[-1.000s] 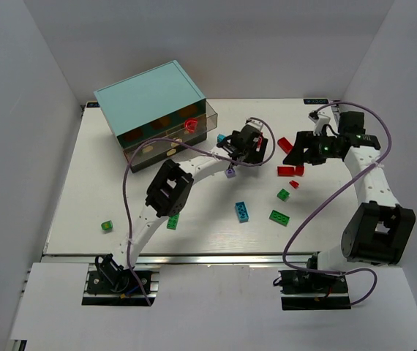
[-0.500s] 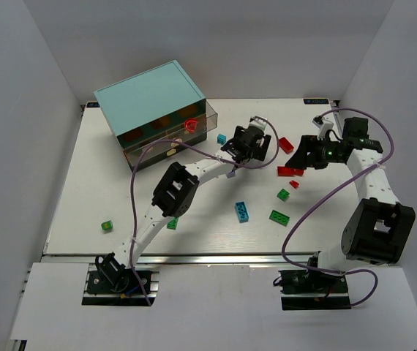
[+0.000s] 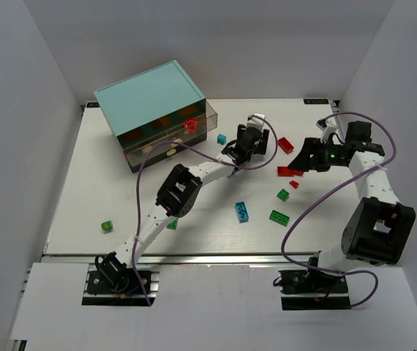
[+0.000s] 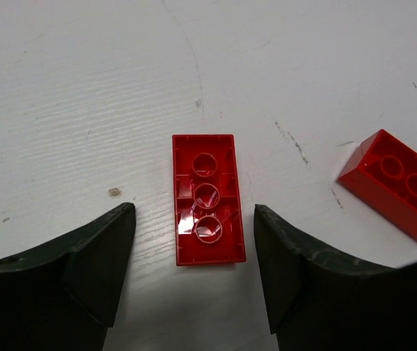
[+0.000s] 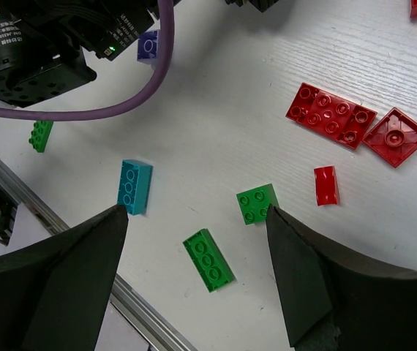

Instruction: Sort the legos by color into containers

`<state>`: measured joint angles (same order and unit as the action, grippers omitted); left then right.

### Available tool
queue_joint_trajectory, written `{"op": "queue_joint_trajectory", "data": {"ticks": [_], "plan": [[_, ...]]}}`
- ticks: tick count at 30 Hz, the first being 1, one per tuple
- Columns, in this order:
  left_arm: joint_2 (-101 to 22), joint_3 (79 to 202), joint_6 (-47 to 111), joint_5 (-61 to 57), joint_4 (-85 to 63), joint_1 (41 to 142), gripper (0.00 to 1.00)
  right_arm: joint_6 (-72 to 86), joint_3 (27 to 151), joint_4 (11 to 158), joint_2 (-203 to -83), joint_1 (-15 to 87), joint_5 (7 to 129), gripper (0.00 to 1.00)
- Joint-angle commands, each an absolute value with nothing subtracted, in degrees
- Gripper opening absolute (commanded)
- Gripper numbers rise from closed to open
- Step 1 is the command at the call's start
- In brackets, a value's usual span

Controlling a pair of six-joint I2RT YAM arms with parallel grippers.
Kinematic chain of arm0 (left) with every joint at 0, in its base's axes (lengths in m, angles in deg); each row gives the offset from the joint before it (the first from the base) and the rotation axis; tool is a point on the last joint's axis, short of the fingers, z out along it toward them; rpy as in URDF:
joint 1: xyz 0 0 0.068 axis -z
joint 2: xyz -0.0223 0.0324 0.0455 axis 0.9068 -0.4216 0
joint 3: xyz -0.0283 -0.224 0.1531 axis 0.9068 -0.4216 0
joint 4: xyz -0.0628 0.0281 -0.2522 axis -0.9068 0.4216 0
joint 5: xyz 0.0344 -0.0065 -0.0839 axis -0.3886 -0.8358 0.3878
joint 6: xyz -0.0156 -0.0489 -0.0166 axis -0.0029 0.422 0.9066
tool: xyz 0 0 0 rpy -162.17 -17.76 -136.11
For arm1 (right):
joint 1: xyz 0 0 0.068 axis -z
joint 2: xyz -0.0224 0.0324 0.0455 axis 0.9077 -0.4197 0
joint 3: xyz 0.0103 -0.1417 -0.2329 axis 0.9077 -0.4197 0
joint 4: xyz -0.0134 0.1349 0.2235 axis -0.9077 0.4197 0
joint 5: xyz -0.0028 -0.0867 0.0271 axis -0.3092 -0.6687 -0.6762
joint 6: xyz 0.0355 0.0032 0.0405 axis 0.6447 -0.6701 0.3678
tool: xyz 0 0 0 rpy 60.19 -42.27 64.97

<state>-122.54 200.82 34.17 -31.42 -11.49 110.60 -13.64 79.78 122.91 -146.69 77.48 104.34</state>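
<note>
In the left wrist view a red lego [image 4: 207,199] lies studs-down on the table between my left gripper's [image 4: 194,213] open jaws, with a gap on each side. A second red lego [image 4: 395,183] lies to its right. From above, the left gripper [image 3: 253,140] hovers right of the teal cabinet [image 3: 150,102] and its brownish containers [image 3: 166,139]; one holds a red piece [image 3: 190,124]. My right gripper [image 5: 197,219] stands open and empty, high above a long green lego [image 5: 208,259], a square green one [image 5: 257,202] and a cyan one [image 5: 134,186].
Red plates [image 5: 331,115] and a small red piece [image 5: 325,185] lie under the right arm. A purple lego [image 5: 148,45] sits beside the left arm. A small cyan lego [image 3: 222,139] lies near the cabinet, a green one [image 3: 107,226] at the near left. A purple cable [image 5: 121,102] crosses above.
My left gripper has moved right and farther back, away from the cabinet front, and now stands over the red lego. The right gripper has drifted slightly nearer.
</note>
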Motion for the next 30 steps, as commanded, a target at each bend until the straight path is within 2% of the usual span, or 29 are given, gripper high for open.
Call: {"op": "queue_joint_trajectory", "data": {"ticks": [1,2,5,6,9,10,13,20,24,30], "plan": [[-122.40,202.23,35.76,-32.46,-13.91,110.33,0.75,-13.83,79.35,121.79,-144.87,78.19,106.54,0.81],[-122.66,202.23,35.77,-32.72,-14.87,110.33,0.67,-13.92,79.35,121.79,-144.87,78.37,106.54,0.81],[-122.93,202.32,35.77,-32.81,-16.63,110.33,0.57,-14.01,79.44,121.79,-145.13,78.55,106.72,0.81],[-123.01,202.41,35.77,-32.99,-16.99,110.33,0.49,-14.01,79.44,121.79,-145.13,78.72,106.80,0.81],[-122.93,202.41,35.68,-32.55,-17.17,110.33,0.39,-13.92,79.53,121.79,-145.13,78.72,107.42,0.81],[-122.84,202.32,35.59,-32.55,-16.99,110.33,0.32,-13.66,79.53,121.79,-145.30,78.81,107.59,0.81],[-121.53,201.27,35.24,-32.38,-16.29,110.33,0.21,-13.74,79.71,122.49,-145.22,78.81,108.21,0.80],[-109.68,191.35,33.57,-26.67,-20.07,110.33,0.09,-16.03,79.18,123.63,-143.90,78.72,107.86,0.79],[-100.62,186.59,33.92,-19.56,-16.38,110.33,0.03,-16.73,78.39,123.90,-142.93,78.72,107.07,0.79],[-87.79,181.67,36.64,-13.75,-9.17,110.33,0.02,-16.82,76.72,123.99,-141.27,78.90,106.72,0.79]]}}
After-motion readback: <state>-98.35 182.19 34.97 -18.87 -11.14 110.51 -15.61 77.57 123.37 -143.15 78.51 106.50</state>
